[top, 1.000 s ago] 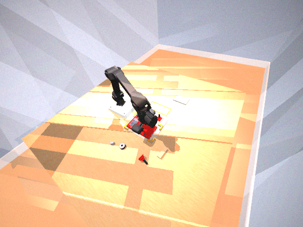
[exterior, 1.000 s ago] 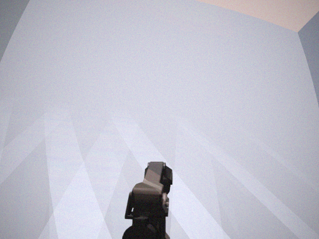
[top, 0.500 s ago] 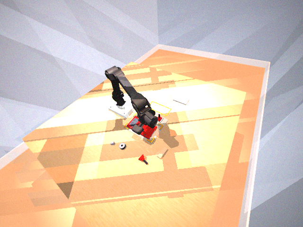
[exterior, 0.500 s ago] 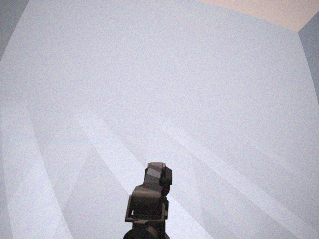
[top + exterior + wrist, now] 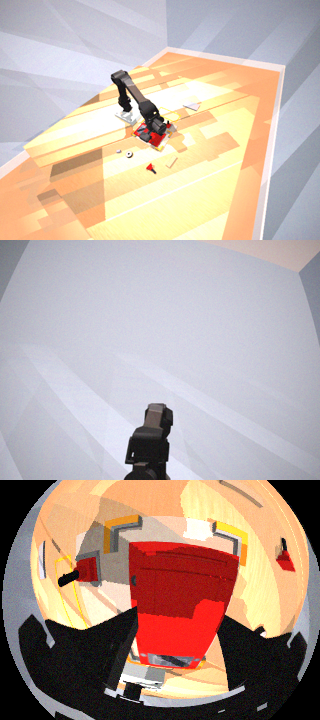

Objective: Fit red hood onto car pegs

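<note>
We find the black parallel-jaw gripper (image 5: 152,132) (image 5: 180,614) pinching the red flat-roofed hood shell (image 5: 157,139) (image 5: 182,590) by its sides. The hood is over the pale jig plate (image 5: 165,143) (image 5: 112,590), among its yellow corner brackets (image 5: 159,148) (image 5: 231,532). Whether the pegs have entered the corner holes we cannot tell; the shell hides them. We judge the step to be final seating and release. We recommend confirming that the hood sits level, easing any remaining descent straight down, then spreading both fingers evenly and lifting vertically, lest one finger drag the shell askew.
</note>
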Tool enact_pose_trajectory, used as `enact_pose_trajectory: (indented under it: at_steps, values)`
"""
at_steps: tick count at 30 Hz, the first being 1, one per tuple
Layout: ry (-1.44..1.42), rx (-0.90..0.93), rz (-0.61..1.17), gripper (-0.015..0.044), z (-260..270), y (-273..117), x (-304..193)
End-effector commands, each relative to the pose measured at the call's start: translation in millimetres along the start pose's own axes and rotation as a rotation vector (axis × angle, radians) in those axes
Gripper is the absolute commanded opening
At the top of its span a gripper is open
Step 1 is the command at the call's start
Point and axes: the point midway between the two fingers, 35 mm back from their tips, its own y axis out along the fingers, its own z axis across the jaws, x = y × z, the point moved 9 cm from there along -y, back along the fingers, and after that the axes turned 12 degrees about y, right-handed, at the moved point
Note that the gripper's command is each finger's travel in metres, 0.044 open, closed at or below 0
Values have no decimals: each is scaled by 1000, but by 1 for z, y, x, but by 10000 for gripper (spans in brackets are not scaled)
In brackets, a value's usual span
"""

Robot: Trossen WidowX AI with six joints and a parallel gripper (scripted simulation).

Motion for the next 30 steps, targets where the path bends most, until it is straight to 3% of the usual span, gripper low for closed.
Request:
enact_pose_trajectory:
  at_steps: [1,13,17,24,30]
  values:
    - [0,0,0,131,0,0,0]
    - [0,0,0,440,0,0,0]
    - [0,-4,-6,440,1,-7,0]
    - [1,-34,-51,440,7,-69,-10]
    - [1,-35,-53,440,7,-71,-10]
